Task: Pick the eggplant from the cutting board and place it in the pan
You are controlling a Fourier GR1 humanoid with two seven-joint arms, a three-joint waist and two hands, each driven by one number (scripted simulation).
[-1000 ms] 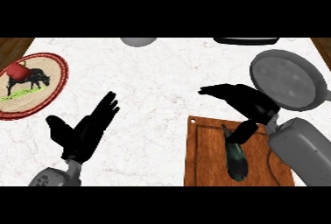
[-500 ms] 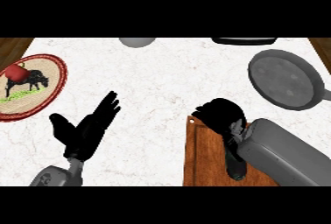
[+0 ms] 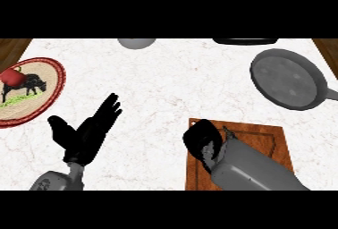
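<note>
The wooden cutting board (image 3: 267, 136) lies at the lower right. My right hand (image 3: 201, 139) sits low over its left part, and the grey forearm covers most of the board. Of the eggplant (image 3: 227, 133) only a dark tip shows beside the wrist; the rest is hidden, so I cannot see whether the hand holds it. The grey pan (image 3: 287, 78) rests at the upper right, well apart from the board, with nothing in it. My left hand (image 3: 86, 134) stays open at the lower left, fingers up.
A round red-rimmed plate (image 3: 49, 76) with a bull picture holds a red apple (image 3: 13, 77) at the left edge. A grey bowl (image 3: 137, 42) and a dark dish (image 3: 244, 41) stand along the far edge. White marble counter lies between board and pan.
My right hand has come down and to the left, from near the pan onto the board's left part. Its forearm now hides the eggplant. The left hand has stayed where it was.
</note>
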